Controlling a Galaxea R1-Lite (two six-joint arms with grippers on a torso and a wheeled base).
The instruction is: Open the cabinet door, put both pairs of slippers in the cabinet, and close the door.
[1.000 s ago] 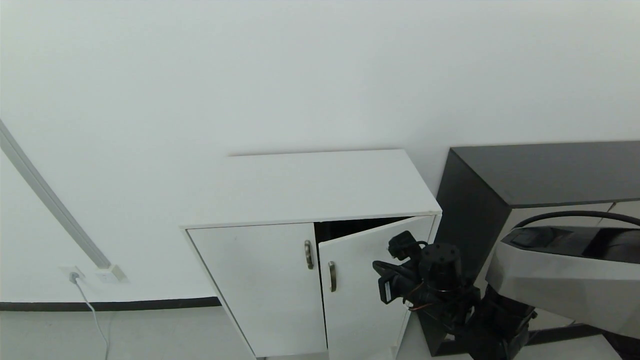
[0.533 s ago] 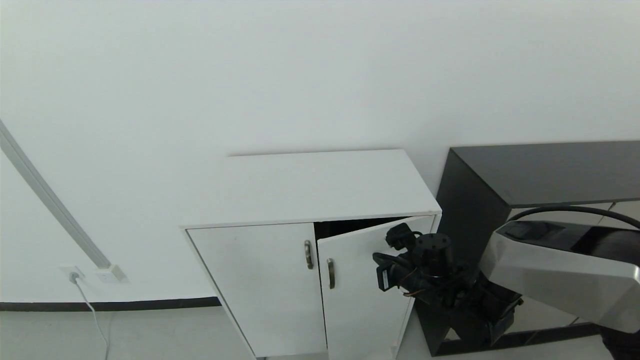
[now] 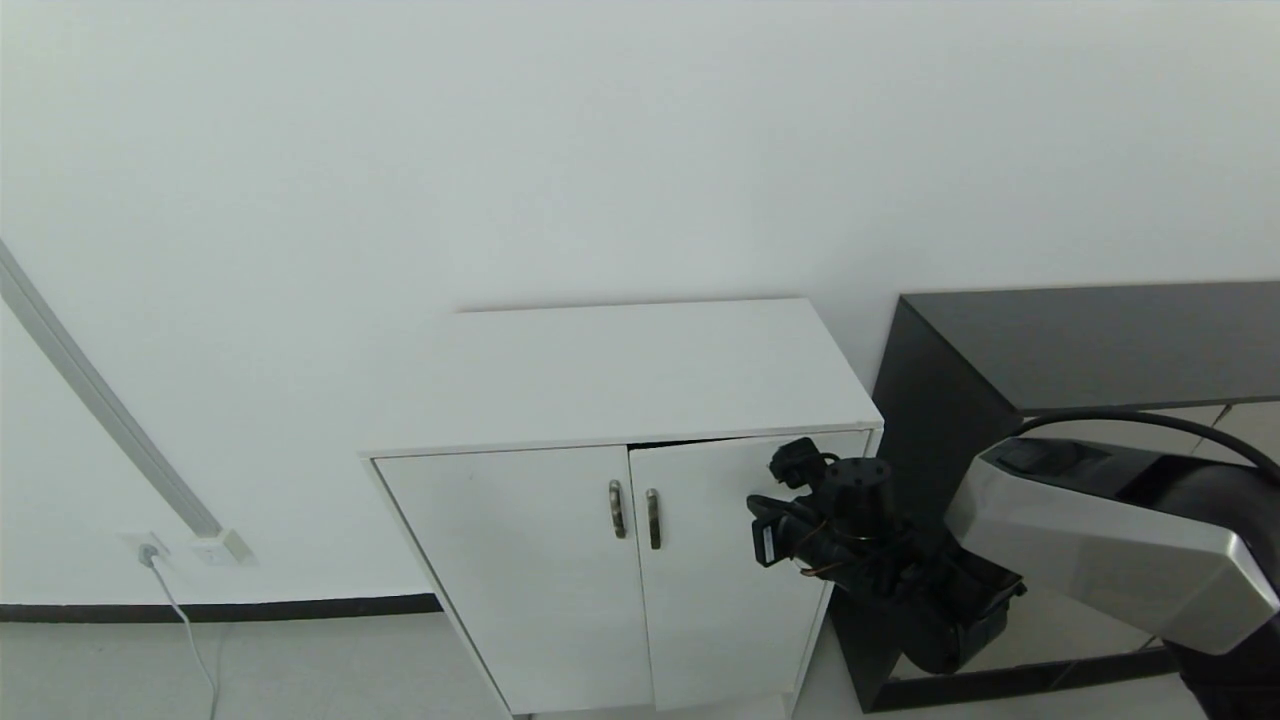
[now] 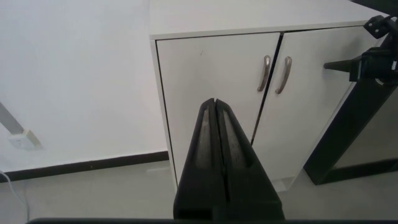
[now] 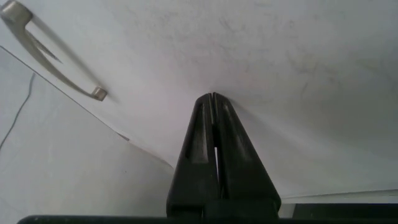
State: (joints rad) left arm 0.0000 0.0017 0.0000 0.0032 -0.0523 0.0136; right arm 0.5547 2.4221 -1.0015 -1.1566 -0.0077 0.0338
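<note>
Cabinet door (image 3: 725, 570), the right-hand one of the white cabinet (image 3: 640, 370), is now all but shut. A second ago it stood ajar with a dark wedge of the inside showing above it. Half a second ago the wedge was narrower, and now only a thin dark sliver runs along its top edge. Its handle (image 3: 653, 518) has swung in to sit just beside the left door's handle (image 3: 617, 508), the two upright and parallel.

The right gripper (image 5: 213, 97) has its fingers pressed together. Their tips sit against the door's white face, on the hinge side of the handle. From the left wrist view this gripper (image 4: 328, 65) points at the door like a closed beak. Behind it the black wrist (image 3: 850, 540) has followed the door inward and sits about as high as before. The silver forearm (image 3: 1100, 530) slants in from the right, across the front of the black sideboard (image 3: 1090, 340).

The left gripper (image 4: 214, 103) also has its fingers flat against each other. It hangs low in front of the cabinet, well apart from it, aimed toward the left door (image 3: 520, 570), which is shut.

The sideboard stands just beside the cabinet on its right. Off to the left, a grey conduit (image 3: 100, 400) slants down the wall to a socket (image 3: 148, 548), and a white cable (image 3: 190, 630) trails from it toward the floor.
</note>
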